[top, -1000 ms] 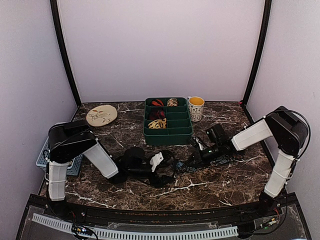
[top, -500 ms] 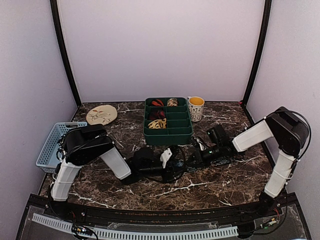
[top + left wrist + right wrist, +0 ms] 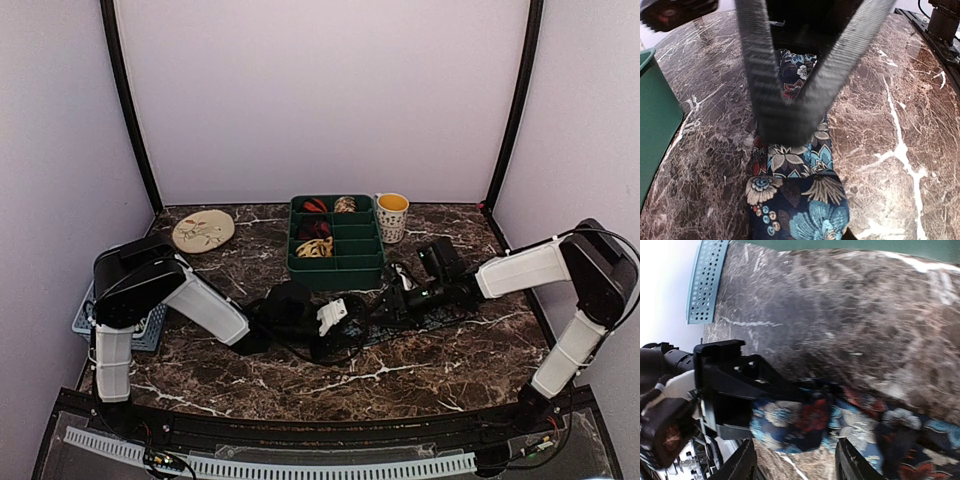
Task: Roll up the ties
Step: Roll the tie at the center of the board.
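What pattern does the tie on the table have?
Dark navy tie with blue, cream and red flowers; left wrist view.

Lab booth: blank walls [image 3: 320, 100], marble tabletop [image 3: 430, 372]

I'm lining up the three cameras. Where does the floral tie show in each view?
Top external: the floral tie is a dark strip on the marble between the two arms' ends, in front of the green tray.
Left wrist: centre, running down to the bottom edge.
Right wrist: across the lower half.
Shared landmark: the green tray, at the left edge and the top edge.
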Robot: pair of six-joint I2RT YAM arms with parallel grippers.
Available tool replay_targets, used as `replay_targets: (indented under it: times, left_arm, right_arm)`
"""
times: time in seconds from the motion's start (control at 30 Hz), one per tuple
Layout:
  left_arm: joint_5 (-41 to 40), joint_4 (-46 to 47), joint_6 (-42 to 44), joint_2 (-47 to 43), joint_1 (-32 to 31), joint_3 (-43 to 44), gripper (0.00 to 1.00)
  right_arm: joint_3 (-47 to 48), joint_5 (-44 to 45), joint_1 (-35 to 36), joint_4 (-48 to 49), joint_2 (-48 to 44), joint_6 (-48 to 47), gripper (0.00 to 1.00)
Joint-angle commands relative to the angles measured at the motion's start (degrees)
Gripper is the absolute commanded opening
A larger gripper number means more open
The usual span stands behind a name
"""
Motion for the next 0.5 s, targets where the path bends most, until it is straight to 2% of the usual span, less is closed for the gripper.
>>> replay_targets:
  times: [0.0, 0.1, 0.27, 0.47]
  left_arm:
    - [-3.10, -15.57, 3.49, 0.30, 0.48, -0.14, 0.25]
    - [-3.06, -15.95, 2.91, 0.48, 0.48, 0.22, 0.26]
    - [-2.40, -15.70, 2.41, 0.60, 0.48, 0.13, 0.26]
    - [-1.35, -15.95, 2.80, 0.55, 0.57, 0.49, 0.26]
  right_arm:
    - [3.65, -1.95, 3.48, -1.22, 2.37, 1.49, 0.51]
    - [5.06, -1.64, 5.02, -1.47, 5.00, 1.38, 0.48]
    - [7.17, 1.31, 5.49, -4.67, 7.67, -0.76, 0.36]
    - [6.91, 3.70, 5.11, -5.04, 8.41, -1.39, 0.07]
